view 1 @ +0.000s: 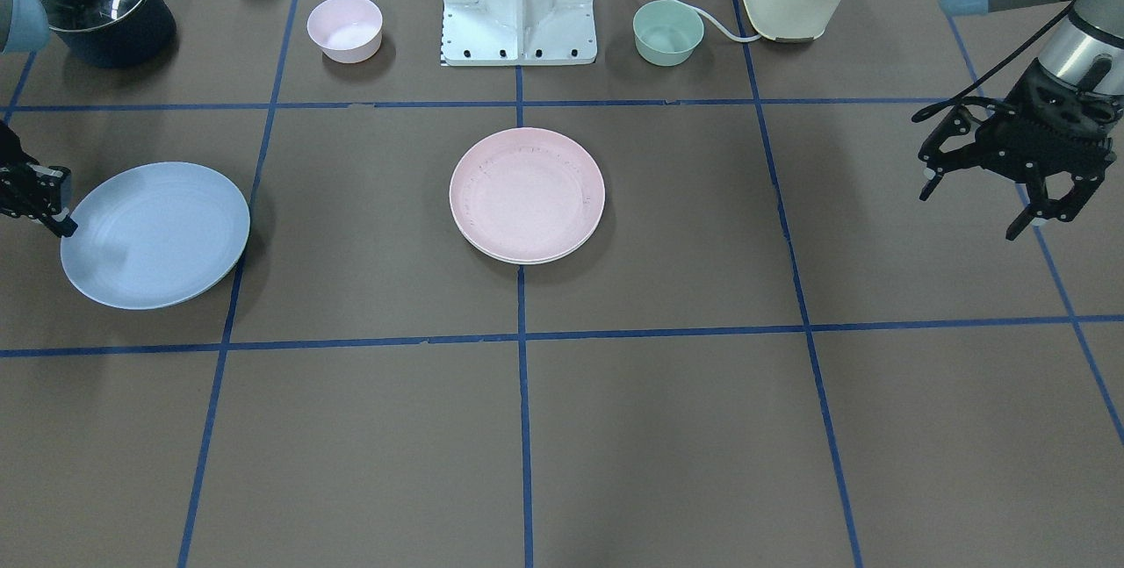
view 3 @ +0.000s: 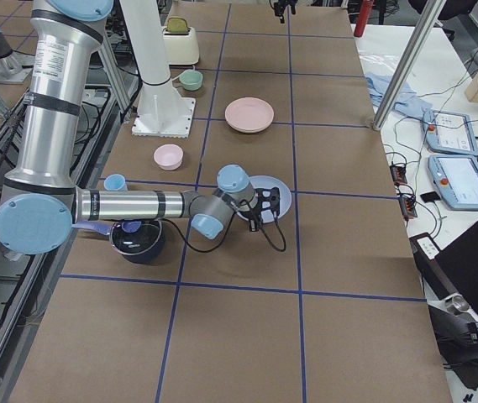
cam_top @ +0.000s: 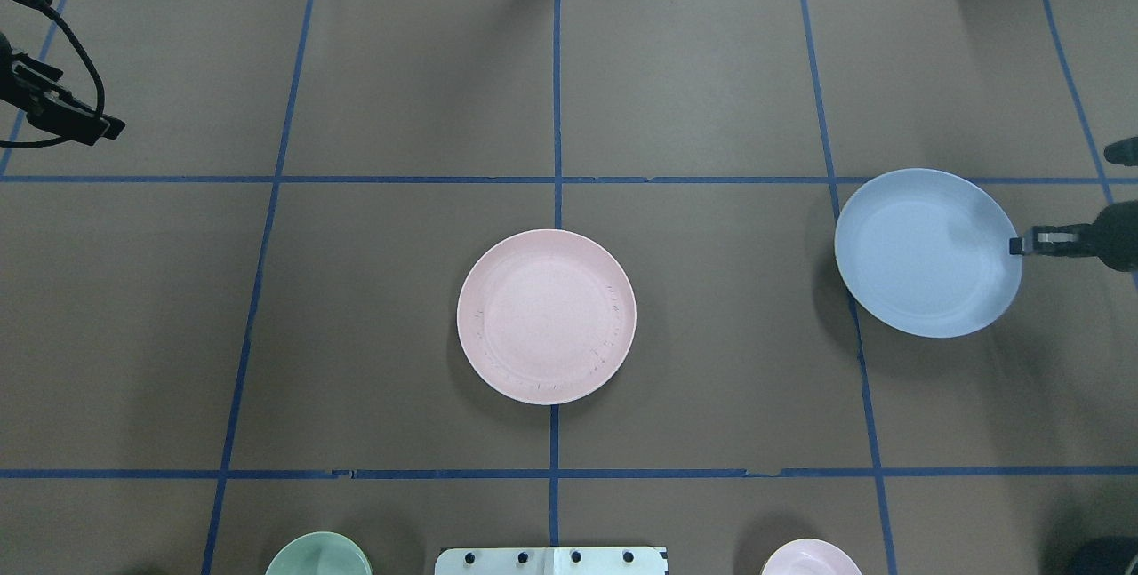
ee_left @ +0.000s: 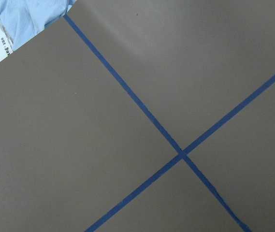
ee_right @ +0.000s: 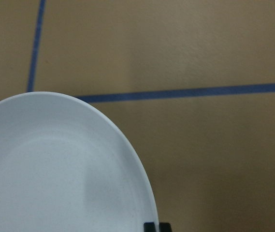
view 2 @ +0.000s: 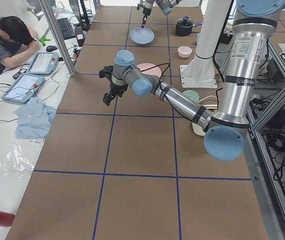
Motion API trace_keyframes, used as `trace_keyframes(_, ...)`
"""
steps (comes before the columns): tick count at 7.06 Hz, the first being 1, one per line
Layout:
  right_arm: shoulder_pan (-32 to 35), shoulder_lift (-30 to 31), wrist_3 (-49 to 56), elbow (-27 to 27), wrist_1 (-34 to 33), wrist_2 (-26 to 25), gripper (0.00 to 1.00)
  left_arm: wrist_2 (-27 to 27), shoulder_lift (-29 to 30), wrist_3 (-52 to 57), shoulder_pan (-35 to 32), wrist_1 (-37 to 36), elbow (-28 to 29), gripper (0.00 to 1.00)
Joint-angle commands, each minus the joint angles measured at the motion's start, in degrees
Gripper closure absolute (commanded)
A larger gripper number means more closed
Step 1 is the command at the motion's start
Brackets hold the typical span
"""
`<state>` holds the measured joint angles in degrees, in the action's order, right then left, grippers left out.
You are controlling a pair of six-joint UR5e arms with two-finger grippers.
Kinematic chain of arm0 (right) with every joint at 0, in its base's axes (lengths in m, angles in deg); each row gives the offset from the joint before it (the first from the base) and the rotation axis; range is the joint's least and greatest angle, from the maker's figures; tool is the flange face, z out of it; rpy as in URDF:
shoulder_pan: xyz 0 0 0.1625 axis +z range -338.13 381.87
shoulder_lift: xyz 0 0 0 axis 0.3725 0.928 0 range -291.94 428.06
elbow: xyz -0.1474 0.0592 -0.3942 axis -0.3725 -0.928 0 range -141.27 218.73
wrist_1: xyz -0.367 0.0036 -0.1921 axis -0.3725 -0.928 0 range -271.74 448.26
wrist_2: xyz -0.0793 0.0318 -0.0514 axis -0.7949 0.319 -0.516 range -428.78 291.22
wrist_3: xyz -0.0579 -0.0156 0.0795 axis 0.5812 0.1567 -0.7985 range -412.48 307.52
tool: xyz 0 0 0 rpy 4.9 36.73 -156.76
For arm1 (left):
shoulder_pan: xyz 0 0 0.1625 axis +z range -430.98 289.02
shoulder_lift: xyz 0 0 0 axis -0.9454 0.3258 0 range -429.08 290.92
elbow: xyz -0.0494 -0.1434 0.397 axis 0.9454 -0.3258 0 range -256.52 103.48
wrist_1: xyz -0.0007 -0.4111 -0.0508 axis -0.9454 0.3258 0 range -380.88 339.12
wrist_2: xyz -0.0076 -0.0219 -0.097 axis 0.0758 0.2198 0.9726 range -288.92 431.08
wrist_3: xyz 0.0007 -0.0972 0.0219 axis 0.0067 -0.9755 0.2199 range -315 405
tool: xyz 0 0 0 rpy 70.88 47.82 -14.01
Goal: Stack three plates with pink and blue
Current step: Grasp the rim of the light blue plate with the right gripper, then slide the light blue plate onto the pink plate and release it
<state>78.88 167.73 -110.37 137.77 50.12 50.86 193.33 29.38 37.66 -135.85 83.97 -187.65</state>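
Black right gripper [view 1: 63, 226] of mine is clamped on the blue plate [view 1: 158, 234] at its rim. My left gripper [view 1: 979, 199] hangs spread, empty, well apart from the central pink plate [view 1: 527, 192], which is stacked on the cream plate [view 1: 525, 262].

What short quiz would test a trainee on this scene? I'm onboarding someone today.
1. What lies under the pink plate?
2. Which plate do the right gripper's jaws pinch? A. pink plate B. blue plate C. neither
3. True or false: the left gripper holds a plate.
Key: 1 a cream plate; 2 B; 3 false.
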Motion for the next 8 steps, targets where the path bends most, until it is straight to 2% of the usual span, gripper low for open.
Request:
trace_keyframes(1, -0.4, -6.83, -8.34, 8.59, -11.98, 0.95, 1.0, -0.08, -0.03, -0.13, 0.0, 0.09, 0.03, 0.0)
trace_keyframes(2, -3.45, -11.04, -13.33, 10.89, -14.91, 0.16, 1.0, 0.01, -0.03, -0.13, 0.0, 0.09, -0.06, 0.0)
trace_keyframes(3, -7.92, -15.87, -19.13, 11.0, -15.29, -3.15, 1.0, 0.01, 0.06, -0.22, 0.0, 0.09, -0.06, 0.0)
trace_keyframes(4, -14.06, -19.05, -22.93, 11.09, -15.82, -9.8, 1.0, 0.01, 0.06, -0.22, 0.0, 0.0, -0.06, 0.0)
trace_keyframes(5, -18.64, -22.56, -23.92, 12.22, -22.61, -14.39, 1.0, -0.08, -0.03, -0.22, 0.0, 0.09, 0.03, 0.0)
trace_keyframes(6, -22.26, -27.82, -25.67, 13.8, -33.55, -17.31, 1.0, 0.01, -0.03, -0.31, 0.0, 0.09, -0.06, 0.0)
trace_keyframes(7, -27.77, -32.22, -28.3, 13.29, -40.27, -22.3, 1.0, 0.01, -0.03, -0.31, 0.0, 0.0, -0.06, 0.0)
trace_keyframes(8, -31.4, -33.92, -29.54, 12.94, -42.78, -26.35, 1.0, 0.01, -0.03, -0.39, 0.0, 0.09, -0.06, 0.0)
